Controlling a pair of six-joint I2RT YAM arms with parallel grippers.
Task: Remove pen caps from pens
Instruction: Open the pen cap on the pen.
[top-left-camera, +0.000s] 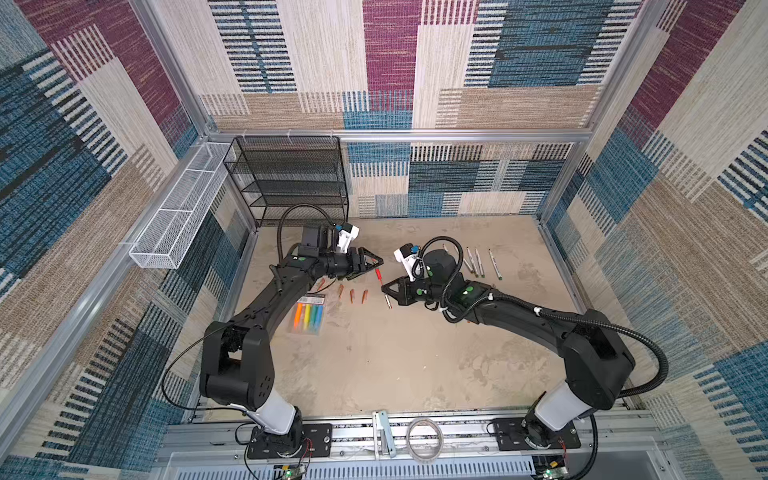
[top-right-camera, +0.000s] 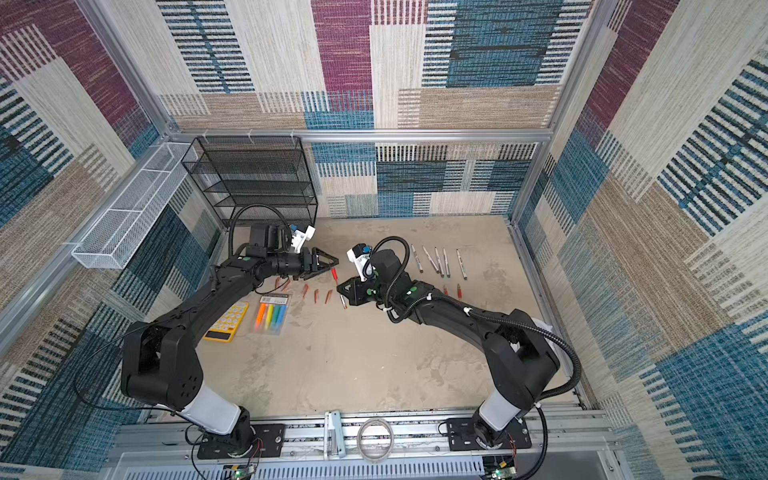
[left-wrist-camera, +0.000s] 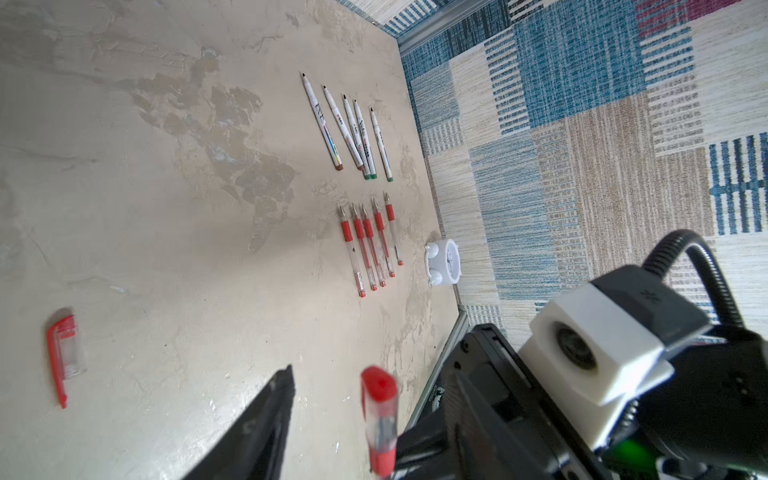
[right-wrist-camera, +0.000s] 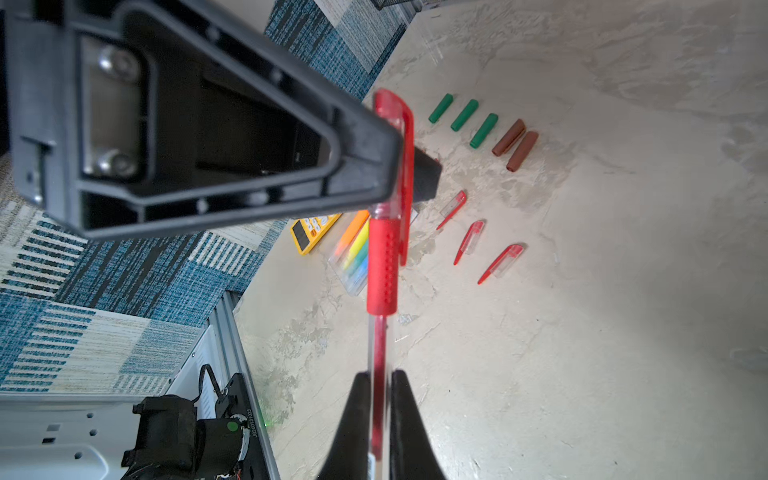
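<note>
Two tools: right tool (right-wrist-camera: 380, 376) clamps the pen (right-wrist-camera: 380, 266); left tool (left-wrist-camera: 372, 370) stands part-open around its cap (right-wrist-camera: 395, 124).

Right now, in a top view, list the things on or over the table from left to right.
yellow calculator → highlighter pack → capped red pen → white-barrelled pens. Loose caps left out: they overlap the pack.

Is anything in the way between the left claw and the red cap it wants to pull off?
No, nothing visible. The left gripper has its open jaws on either side of the red plastic pen cap. The right gripper holds the clear-barrelled red pen farther down its barrel.
</note>
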